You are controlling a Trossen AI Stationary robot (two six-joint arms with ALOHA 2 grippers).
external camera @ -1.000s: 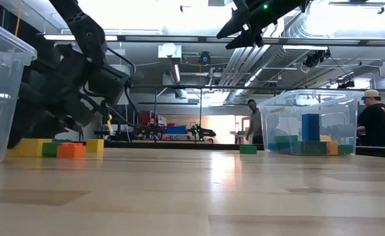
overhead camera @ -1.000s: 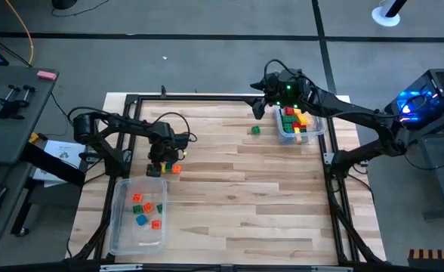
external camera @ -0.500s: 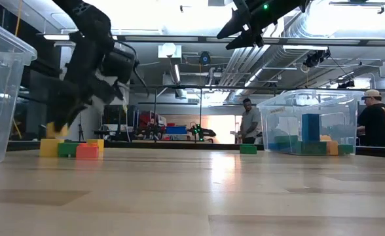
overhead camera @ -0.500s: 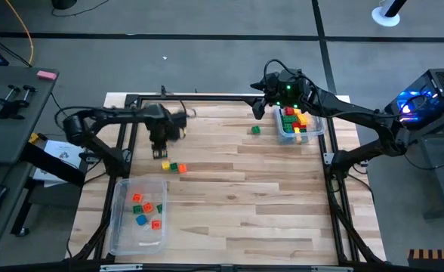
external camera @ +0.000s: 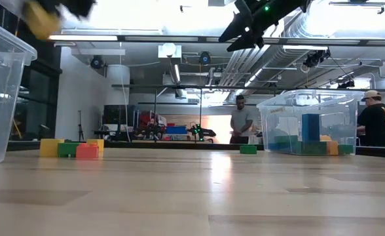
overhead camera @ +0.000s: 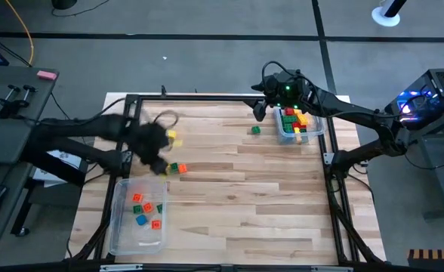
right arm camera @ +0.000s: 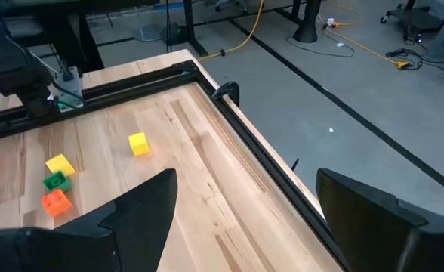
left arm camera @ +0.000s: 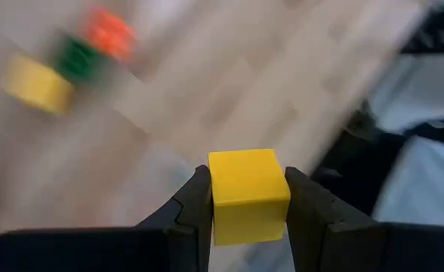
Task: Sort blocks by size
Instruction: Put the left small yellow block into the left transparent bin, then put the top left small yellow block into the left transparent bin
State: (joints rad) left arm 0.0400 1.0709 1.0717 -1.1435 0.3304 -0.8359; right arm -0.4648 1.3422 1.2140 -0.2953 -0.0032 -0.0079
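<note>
Above the left bin [overhead camera: 135, 215], the left gripper [left arm camera: 248, 200] pinches a small yellow block [left arm camera: 247, 193] between its fingers, lifted off the table [overhead camera: 245, 196]. Three more blocks [overhead camera: 175, 168] lie just beyond that bin; a green block [overhead camera: 255, 130] sits far across, beside the right bin [overhead camera: 297, 125]. The right gripper [right arm camera: 241, 219] hangs spread wide far from the left bin, near that right bin. A fast swing could shake the block loose, or a mistimed release could drop it outside the left bin.
</note>
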